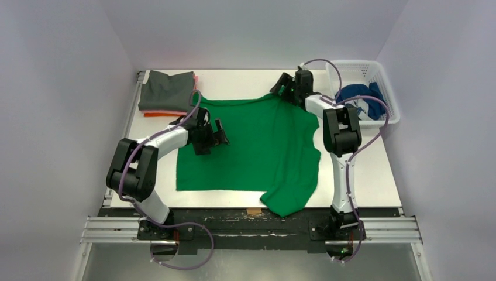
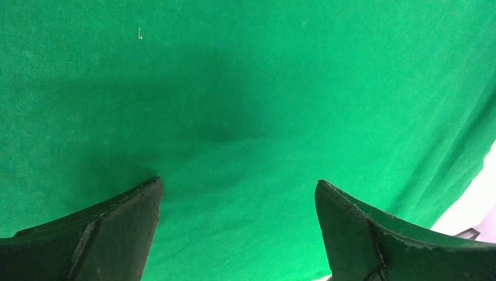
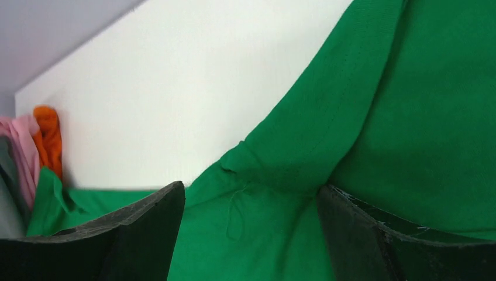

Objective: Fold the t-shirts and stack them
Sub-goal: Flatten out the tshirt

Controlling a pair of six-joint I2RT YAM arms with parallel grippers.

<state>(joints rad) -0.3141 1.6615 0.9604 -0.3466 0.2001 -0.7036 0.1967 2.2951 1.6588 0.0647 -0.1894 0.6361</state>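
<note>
A bright green t-shirt (image 1: 263, 152) lies spread across the white table (image 1: 374, 175), and one sleeve droops over the near edge. My left gripper (image 1: 219, 134) hovers open over the shirt's left half; in the left wrist view only green cloth (image 2: 263, 88) shows between the wide-apart fingers (image 2: 238, 193). My right gripper (image 1: 279, 89) is open at the shirt's far edge, its fingers (image 3: 251, 196) on either side of a bunched fold of green cloth (image 3: 421, 105). At the back left sits a folded stack with a dark grey shirt (image 1: 166, 91) on top and an orange one (image 1: 155, 114) below.
A white lattice basket (image 1: 383, 79) stands at the back right with a blue shirt (image 1: 360, 99) inside it. The right wrist view shows pink (image 3: 20, 152) and orange (image 3: 50, 137) cloth at its left edge. Grey walls close in the table on three sides.
</note>
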